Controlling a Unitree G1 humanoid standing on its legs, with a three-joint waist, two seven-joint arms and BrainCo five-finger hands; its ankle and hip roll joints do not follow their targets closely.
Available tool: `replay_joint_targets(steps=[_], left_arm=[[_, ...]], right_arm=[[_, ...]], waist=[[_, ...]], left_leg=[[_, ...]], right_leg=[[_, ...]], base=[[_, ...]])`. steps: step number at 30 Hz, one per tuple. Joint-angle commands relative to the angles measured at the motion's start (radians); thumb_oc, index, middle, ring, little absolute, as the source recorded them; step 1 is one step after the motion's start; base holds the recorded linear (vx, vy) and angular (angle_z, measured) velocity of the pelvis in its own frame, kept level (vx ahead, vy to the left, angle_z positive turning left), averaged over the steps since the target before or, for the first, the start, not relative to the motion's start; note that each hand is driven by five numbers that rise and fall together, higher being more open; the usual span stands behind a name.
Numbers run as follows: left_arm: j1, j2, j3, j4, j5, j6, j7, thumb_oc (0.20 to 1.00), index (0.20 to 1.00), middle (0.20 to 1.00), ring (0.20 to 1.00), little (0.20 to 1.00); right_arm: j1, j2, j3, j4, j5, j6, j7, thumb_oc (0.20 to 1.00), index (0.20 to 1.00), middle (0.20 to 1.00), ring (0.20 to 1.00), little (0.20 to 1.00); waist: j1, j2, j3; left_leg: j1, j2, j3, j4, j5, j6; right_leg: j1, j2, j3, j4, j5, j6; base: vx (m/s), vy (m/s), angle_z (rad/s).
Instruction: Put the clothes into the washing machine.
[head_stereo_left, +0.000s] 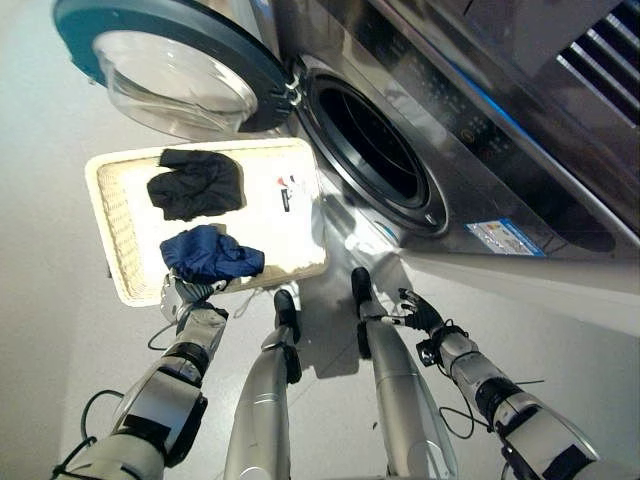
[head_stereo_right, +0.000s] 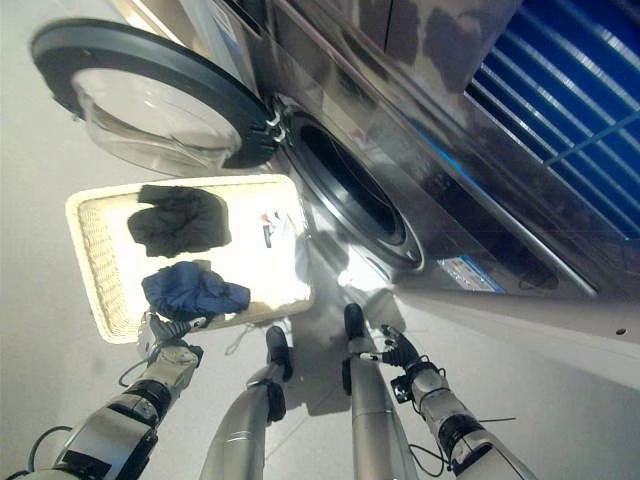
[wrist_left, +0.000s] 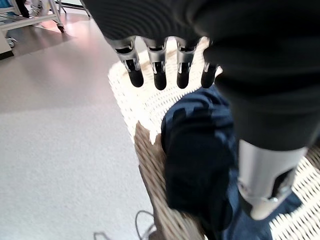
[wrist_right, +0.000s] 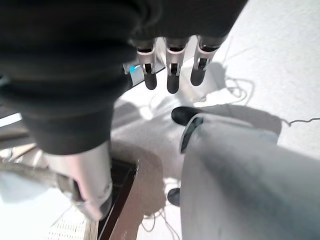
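A rectangular woven basket (head_stereo_left: 115, 235) held crumpled blue cloth (head_stereo_left: 210, 253) and black cloth (head_stereo_left: 195, 184) on grey floor (head_stereo_left: 50, 300); left hand (head_stereo_left: 187, 297) and right hand (head_stereo_left: 420, 312) relaxed, empty

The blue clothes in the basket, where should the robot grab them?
Probably the bunched-up hump of the blue clothes, nearest the left hand, coming from above over the basket rim. The folds there stand up, so the open fingers could curl round them.

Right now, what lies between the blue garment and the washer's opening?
In the left eye view, the white garment lies in the basket between the blue garment and the drum opening; past the basket's rim, only bare floor.
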Motion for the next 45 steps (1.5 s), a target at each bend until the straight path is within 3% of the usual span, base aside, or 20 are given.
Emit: replay_joint_targets(steps=[1,5,10,14,20,21,22,23,34,36,38,40,42,45], left_arm=[[-0.011,0.093,0.008,-0.019,-0.011,0.029,0.022,1.0,1.0,1.0,1.0,1.0],[-0.044,0.109,-0.014,-0.051,-0.001,0.078,0.019,1.0,1.0,1.0,1.0,1.0],[-0.077,0.124,-0.033,-0.078,-0.029,0.091,0.045,1.0,1.0,1.0,1.0,1.0],[-0.098,0.131,-0.018,-0.092,-0.086,0.066,0.064,1.0,1.0,1.0,1.0,1.0],[-0.117,0.135,0.031,-0.115,-0.238,-0.038,0.032,1.0,1.0,1.0,1.0,1.0],[-0.121,0.129,0.039,-0.124,-0.263,-0.057,0.023,0.454,0.454,0.454,0.454,0.454],[-0.122,0.129,0.041,-0.127,-0.268,-0.062,0.019,0.379,0.379,0.379,0.379,0.379],[-0.121,0.124,0.044,-0.136,-0.284,-0.08,0.011,0.2,0.2,0.2,0.2,0.2],[-0.088,0.104,0.091,-0.133,-0.403,-0.123,0.044,0.2,0.2,0.2,0.2,0.2],[-0.086,0.104,0.101,-0.126,-0.451,-0.159,0.05,0.2,0.2,0.2,0.2,0.2],[-0.065,0.089,0.153,-0.143,-0.592,-0.269,0.058,0.2,0.2,0.2,0.2,0.2],[-0.039,0.075,0.189,-0.16,-0.639,-0.342,0.068,0.2,0.2,0.2,0.2,0.2],[0.002,0.047,0.209,-0.208,-0.592,-0.401,0.12,0.2,0.2,0.2,0.2,0.2],[0.046,0.022,0.214,-0.26,-0.538,-0.429,0.152,0.2,0.2,0.2,0.2,0.2]], right_arm=[[0.036,-0.004,0.023,-0.083,0.073,-0.017,-0.029,1.0,1.0,1.0,1.0,1.0],[0.047,-0.014,0.024,-0.14,0.1,-0.024,-0.028,1.0,1.0,1.0,1.0,1.0],[0.061,-0.022,0.036,-0.206,0.126,-0.038,-0.026,1.0,1.0,1.0,1.0,1.0],[0.074,-0.027,0.044,-0.24,0.144,-0.048,-0.026,1.0,1.0,1.0,1.0,1.0],[0.1,-0.03,0.053,-0.259,0.157,-0.066,-0.033,1.0,1.0,1.0,1.0,1.0],[0.104,-0.028,0.052,-0.259,0.159,-0.069,-0.035,1.0,1.0,1.0,1.0,1.0],[0.105,-0.028,0.051,-0.259,0.16,-0.069,-0.034,1.0,1.0,1.0,1.0,1.0],[0.108,-0.026,0.051,-0.257,0.166,-0.072,-0.036,1.0,1.0,1.0,1.0,1.0],[0.103,-0.004,0.041,-0.262,0.194,-0.11,-0.023,1.0,1.0,1.0,1.0,1.0],[0.097,-0.004,0.044,-0.265,0.191,-0.111,-0.024,1.0,1.0,1.0,1.0,1.0],[0.102,-0.002,0.044,-0.268,0.209,-0.128,-0.012,1.0,1.0,1.0,1.0,1.0],[0.107,0.005,0.042,-0.269,0.206,-0.136,-0.005,1.0,1.0,1.0,1.0,1.0],[0.115,0.017,0.043,-0.278,0.197,-0.13,-0.006,1.0,1.0,1.0,1.0,1.0],[0.123,0.016,0.042,-0.291,0.183,-0.128,-0.007,1.0,1.0,1.0,1.0,1.0]], waist=[[-0.013,-0.047,-0.017],[-0.018,-0.055,-0.017],[-0.031,-0.068,-0.017],[-0.036,-0.077,-0.017],[-0.038,-0.09,-0.017],[-0.038,-0.092,-0.017],[-0.038,-0.093,-0.017],[-0.037,-0.093,-0.017],[-0.013,-0.091,-0.017],[-0.009,-0.089,-0.017],[0.003,-0.081,-0.017],[0.014,-0.074,-0.017],[0.035,-0.064,-0.017],[0.053,-0.051,-0.017]], left_leg=[[-0.082,-0.076,-0.012,0.177,-0.124,0.036],[-0.167,-0.077,-0.023,0.225,-0.138,0.035],[-0.259,-0.075,-0.028,0.268,-0.151,0.027],[-0.303,-0.072,-0.034,0.288,-0.155,0.019],[-0.36,-0.071,-0.045,0.323,-0.167,0.012],[-0.363,-0.071,-0.048,0.325,-0.169,0.012],[-0.362,-0.071,-0.049,0.323,-0.169,0.012],[-0.359,-0.071,-0.052,0.32,-0.168,0.011],[-0.26,-0.062,-0.058,0.242,-0.137,-0.009],[-0.25,-0.06,-0.059,0.237,-0.134,-0.011],[-0.222,-0.055,-0.061,0.22,-0.125,-0.012],[-0.203,-0.053,-0.063,0.208,-0.118,-0.014],[-0.168,-0.05,-0.076,0.182,-0.099,-0.024],[-0.129,-0.044,-0.084,0.145,-0.074,-0.031]], right_leg=[[-0.024,0.044,-0.013,-0.106,0.079,0.012],[-0.097,0.046,-0.017,-0.075,0.082,0.014],[-0.178,0.041,-0.028,-0.056,0.097,0.018],[-0.215,0.042,-0.034,-0.043,0.099,0.019],[-0.262,0.043,-0.046,-0.015,0.097,0.02],[-0.265,0.044,-0.049,-0.011,0.096,0.02],[-0.264,0.044,-0.049,-0.012,0.096,0.02],[-0.261,0.045,-0.049,-0.014,0.096,0.02],[-0.17,0.045,-0.076,-0.047,0.072,0.013],[-0.161,0.046,-0.08,-0.041,0.063,0.009],[-0.136,0.054,-0.085,-0.024,0.032,0.001],[-0.117,0.057,-0.091,-0.015,0.011,-0.007],[-0.081,0.066,-0.102,0.004,-0.017,-0.018],[-0.042,0.07,-0.105,0.01,-0.039,-0.023]], base=[[-0.02,-0.031,-0.01],[-0.02,-0.054,-0.07],[-0.02,-0.049,-0.01],[-0.03,-0.058,0.0],[-0.01,-0.078,0.01],[-0.02,-0.084,0.02],[-0.02,-0.078,0.02],[-0.02,-0.07,0.02],[-0.03,-0.059,0.05],[-0.01,-0.037,0.01],[-0.03,-0.068,0.03],[-0.05,-0.092,0.08],[-0.04,-0.111,0.09],[-0.01,-0.056,0.11]])
